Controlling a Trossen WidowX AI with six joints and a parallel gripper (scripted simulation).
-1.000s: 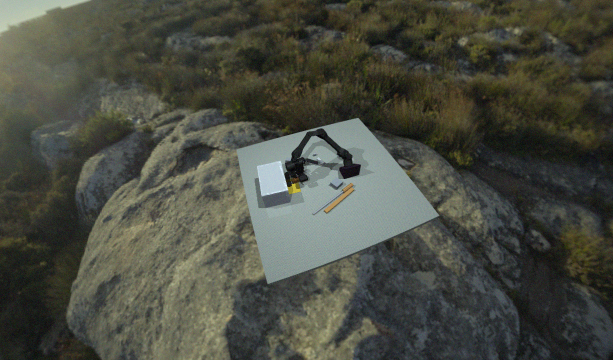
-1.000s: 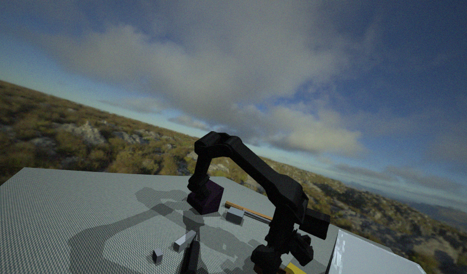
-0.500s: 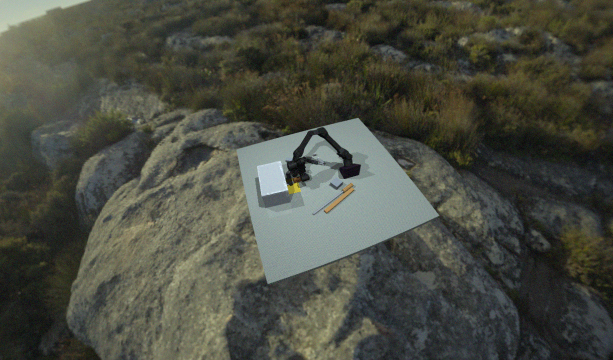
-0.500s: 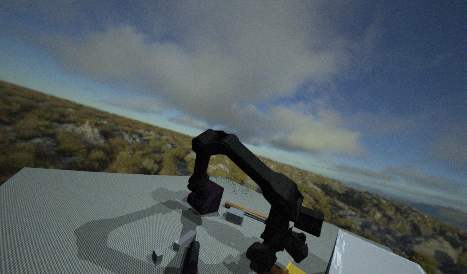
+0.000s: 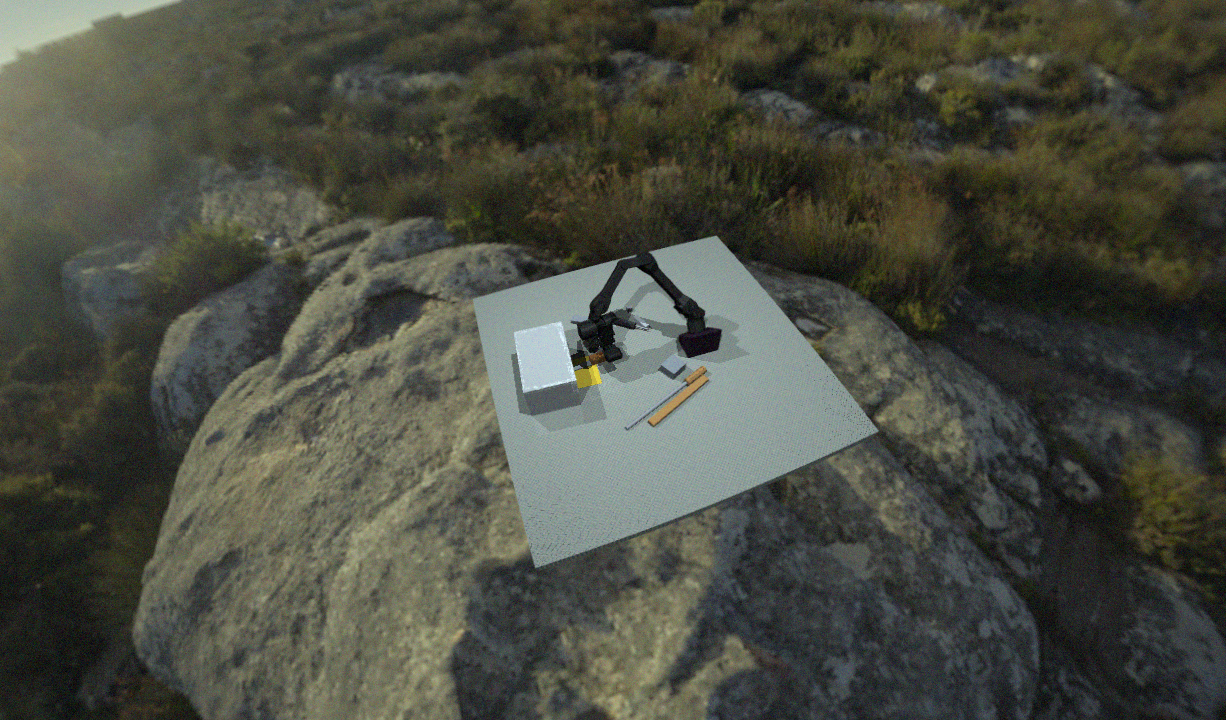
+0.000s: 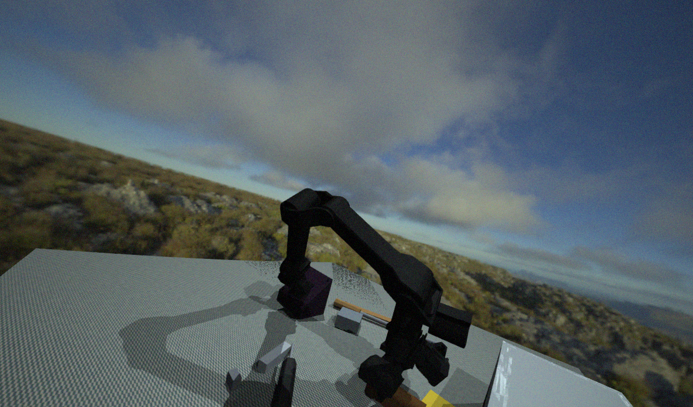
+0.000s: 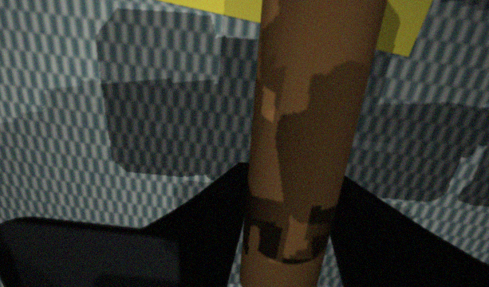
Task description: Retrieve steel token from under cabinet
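Observation:
My gripper (image 7: 286, 177) is shut on a thick brown round handle (image 7: 316, 44) (image 5: 595, 358) (image 6: 402, 398). It is low over the table beside the cabinet. The handle runs away from the fingers and crosses over the yellow marked area (image 7: 401, 45) (image 5: 588, 377) (image 6: 433, 399) in the wrist view. The far end of the held tool is out of the wrist view and hidden in the top and exterior views. The white-topped cabinet (image 5: 544, 356) (image 6: 551, 379) stands beside the yellow area. The steel token cannot be made out in any view.
A grey block (image 5: 672, 365) (image 6: 347, 320), an orange stick (image 5: 680, 400) and a thin rod with an orange handle (image 5: 696, 375) lie on the table. Two pale blocks (image 6: 274, 356) (image 6: 233, 378) and a black bar (image 6: 284, 382) lie beside the arm.

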